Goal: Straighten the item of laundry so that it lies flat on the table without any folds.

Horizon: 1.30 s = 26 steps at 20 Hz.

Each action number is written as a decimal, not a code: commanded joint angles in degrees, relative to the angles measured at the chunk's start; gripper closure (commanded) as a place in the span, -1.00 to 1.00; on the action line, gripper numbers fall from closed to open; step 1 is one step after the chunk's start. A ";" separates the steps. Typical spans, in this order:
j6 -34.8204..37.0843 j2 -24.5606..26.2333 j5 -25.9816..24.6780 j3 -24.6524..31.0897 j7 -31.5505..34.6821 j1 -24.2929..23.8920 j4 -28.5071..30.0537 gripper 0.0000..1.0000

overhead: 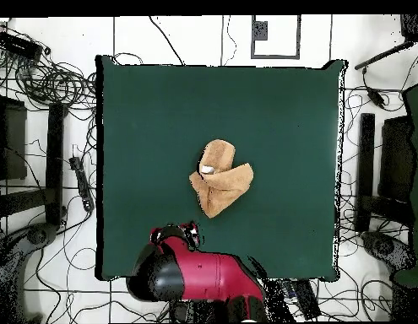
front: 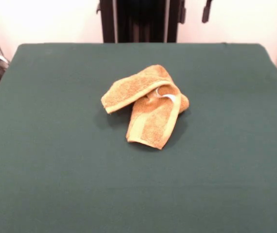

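The item of laundry [front: 146,104], an orange-tan terry towel, lies crumpled near the middle of the dark green table [front: 56,155]. It is folded over itself into two overlapping lobes, with a pale border band along the edges and a small white tag [front: 170,97] showing on top. From above, the towel [overhead: 219,179] sits slightly toward the robot's side of the table [overhead: 144,118]. The red and black arm [overhead: 203,274] is drawn back over the table's bottom edge. Its gripper [overhead: 180,229] hangs well short of the towel and touches nothing. The front view shows only the gripper's fingertips.
Tangled cables [overhead: 51,84] and black equipment stands [overhead: 53,160] line the floor on both sides of the table in the overhead view. A black post [front: 141,19] rises behind the table's far edge in the front view.
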 commanded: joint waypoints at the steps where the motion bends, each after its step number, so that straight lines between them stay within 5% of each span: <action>1: -1.66 2.55 1.02 0.42 11.73 2.85 0.19 -1.00; 6: 7.48 -1.12 1.74 -0.89 9.32 3.36 -4.70 -1.00; 26: 14.43 4.57 1.94 1.26 7.08 -1.16 -17.23 -1.00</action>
